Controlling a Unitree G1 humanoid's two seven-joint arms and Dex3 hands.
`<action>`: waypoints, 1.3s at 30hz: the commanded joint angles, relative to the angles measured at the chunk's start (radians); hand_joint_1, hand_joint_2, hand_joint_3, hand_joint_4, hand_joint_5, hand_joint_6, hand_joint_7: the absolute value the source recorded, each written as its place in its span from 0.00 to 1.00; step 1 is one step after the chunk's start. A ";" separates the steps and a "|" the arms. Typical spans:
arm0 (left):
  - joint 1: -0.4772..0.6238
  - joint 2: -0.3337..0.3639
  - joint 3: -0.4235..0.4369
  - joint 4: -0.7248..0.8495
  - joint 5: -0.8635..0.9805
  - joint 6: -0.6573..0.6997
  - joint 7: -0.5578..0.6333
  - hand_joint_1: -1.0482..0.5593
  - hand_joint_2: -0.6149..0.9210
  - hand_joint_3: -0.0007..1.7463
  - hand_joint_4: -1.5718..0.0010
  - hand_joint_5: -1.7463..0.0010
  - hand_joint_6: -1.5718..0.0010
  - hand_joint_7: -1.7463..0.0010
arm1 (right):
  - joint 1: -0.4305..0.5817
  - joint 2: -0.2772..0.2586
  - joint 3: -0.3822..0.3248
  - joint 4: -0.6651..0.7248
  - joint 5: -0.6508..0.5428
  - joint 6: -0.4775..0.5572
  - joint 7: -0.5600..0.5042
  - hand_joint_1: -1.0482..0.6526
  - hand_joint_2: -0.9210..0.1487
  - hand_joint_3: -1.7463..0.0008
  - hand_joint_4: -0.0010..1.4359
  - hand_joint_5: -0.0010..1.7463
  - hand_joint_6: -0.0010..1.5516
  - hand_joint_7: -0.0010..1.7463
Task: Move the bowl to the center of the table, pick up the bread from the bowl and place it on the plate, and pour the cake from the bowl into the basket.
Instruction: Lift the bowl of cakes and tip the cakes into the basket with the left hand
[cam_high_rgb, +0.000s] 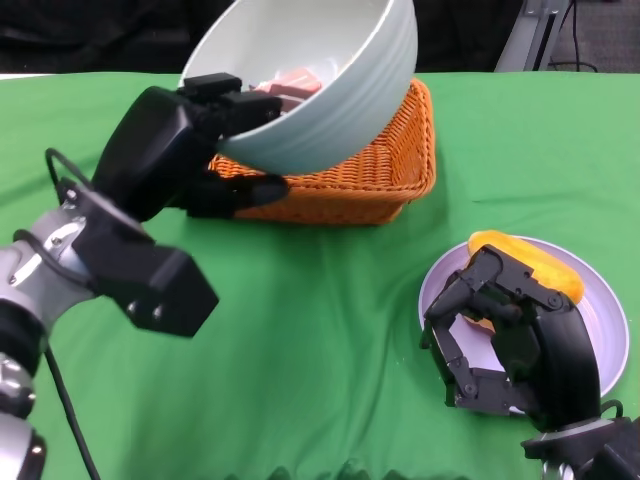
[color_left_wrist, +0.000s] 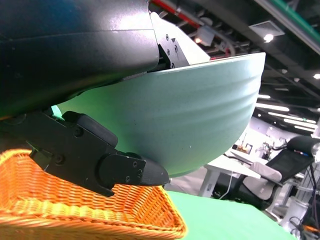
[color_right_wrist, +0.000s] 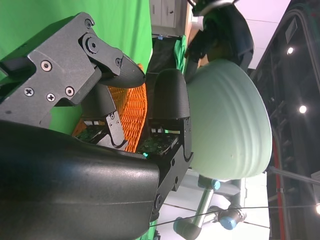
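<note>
Left robot hand gripping tilted bowl over basket, green tablecloth; right robot hand loosely curled, empty

You are looking at a table covered in bright green cloth. Beyond its far edge the room is dark. The left wrist view shows you a dark ceiling with round lights, a black office chair and a white desk. The right wrist view shows the green cloth and more ceiling lights.
</note>
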 joint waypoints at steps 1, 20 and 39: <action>-0.059 -0.035 0.054 0.024 -0.113 0.003 -0.107 0.54 0.93 0.37 0.57 0.00 0.53 0.32 | 0.006 0.001 0.000 -0.003 -0.003 -0.012 -0.006 0.55 0.52 0.30 0.52 0.98 0.40 0.86; -0.112 -0.204 0.220 0.064 -0.386 0.177 -0.536 0.51 1.00 0.26 0.54 0.00 0.52 0.33 | 0.006 0.008 0.011 0.014 0.019 -0.004 0.020 0.56 0.51 0.29 0.53 0.96 0.40 0.86; -0.226 -0.287 0.251 0.166 -0.348 0.382 -0.471 0.51 1.00 0.28 0.52 0.00 0.57 0.24 | -0.015 0.008 0.005 0.066 0.014 -0.045 0.021 0.59 0.52 0.26 0.53 0.96 0.41 0.85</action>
